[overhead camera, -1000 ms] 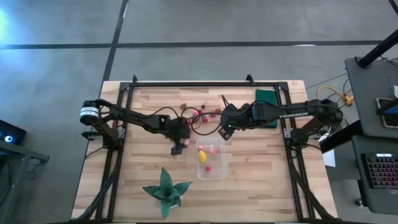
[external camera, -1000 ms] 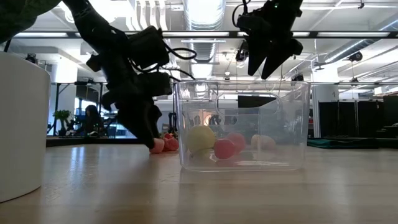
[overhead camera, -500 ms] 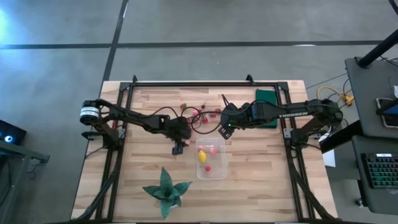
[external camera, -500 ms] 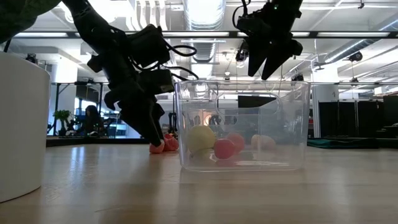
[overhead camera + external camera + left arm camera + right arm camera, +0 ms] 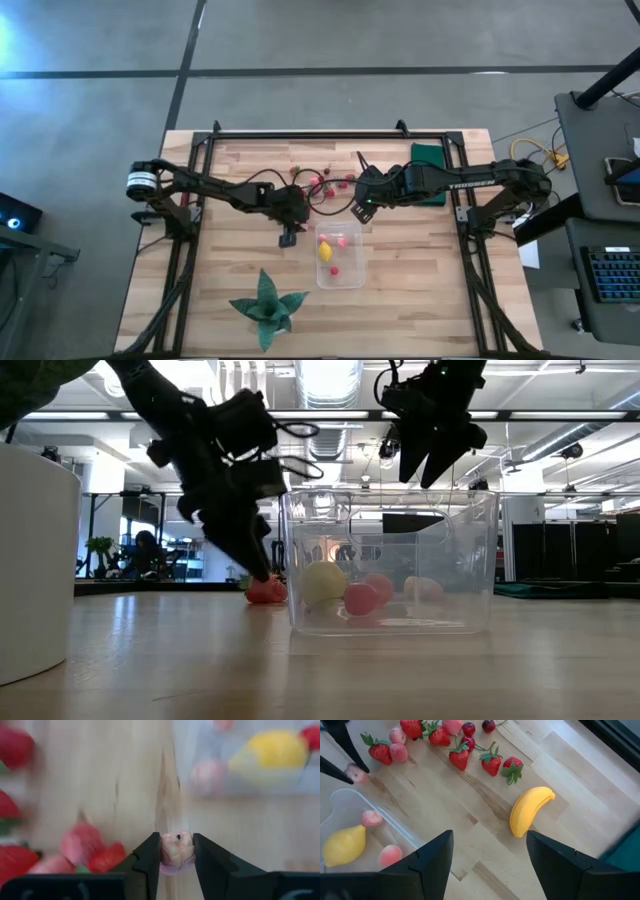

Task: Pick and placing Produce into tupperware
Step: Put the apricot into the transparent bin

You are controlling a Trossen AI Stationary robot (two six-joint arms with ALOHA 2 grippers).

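Observation:
My left gripper point(image 5: 176, 862) is shut on a small pink piece of produce point(image 5: 176, 851) just left of the clear tupperware point(image 5: 340, 258), a little above the boards. The tupperware holds a yellow lemon-like fruit point(image 5: 342, 845) and a few pink pieces point(image 5: 389, 854). My right gripper point(image 5: 490, 865) hangs open high over the tupperware's far side point(image 5: 430, 460) with nothing between its fingers. A yellow banana point(image 5: 527, 810) and several strawberries point(image 5: 460, 757) lie on the table beyond the tupperware. My left gripper pinches the pink piece's two sides point(image 5: 165, 854) between its two fingertips. The fingers point(image 5: 345, 750) slant down from the table's left. The piece sits at their free ends point(image 5: 356, 772), clear of the wood beside the tupperware's left wall.
A green spiky plant point(image 5: 265, 305) in a white pot point(image 5: 30, 560) stands near the front edge, left of the tupperware. A dark green flat rectangle point(image 5: 427, 155) lies at the far right. More strawberries point(image 5: 15, 745) lie close by my left gripper.
My left gripper has shut on the pink piece that lay on the table at its fingertips. It has then risen a little and edged toward the tupperware, and the piece has come off the boards with it.

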